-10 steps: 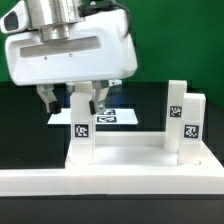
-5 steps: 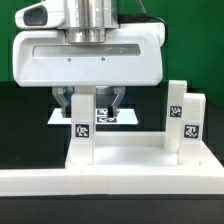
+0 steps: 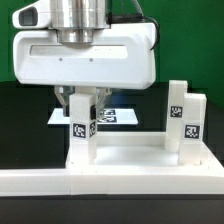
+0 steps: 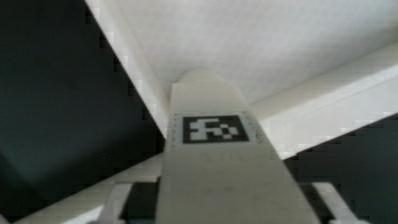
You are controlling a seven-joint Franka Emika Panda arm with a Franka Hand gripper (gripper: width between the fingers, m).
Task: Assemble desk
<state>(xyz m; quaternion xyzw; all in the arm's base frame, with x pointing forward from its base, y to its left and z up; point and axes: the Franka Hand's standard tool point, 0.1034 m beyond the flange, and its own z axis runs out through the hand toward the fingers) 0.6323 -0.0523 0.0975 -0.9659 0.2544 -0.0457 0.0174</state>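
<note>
Desk leg (image 3: 83, 132) stands upright at our desk top's (image 3: 125, 152) left corner; our gripper (image 3: 84, 100) clamps it.

No words, brands or numbers can be read; only black-and-white tags (coded patterns, not letters) stand on the upright legs (image 3: 83, 130) and the marker board (image 3: 110, 116).

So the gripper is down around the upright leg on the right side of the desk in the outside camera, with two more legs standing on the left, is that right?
Not quite. The sides are swapped. In the exterior view the gripper is down around the upright leg on that view's left, and the two more legs stand on its right. The rest holds: all are upright on the desk top.
</note>
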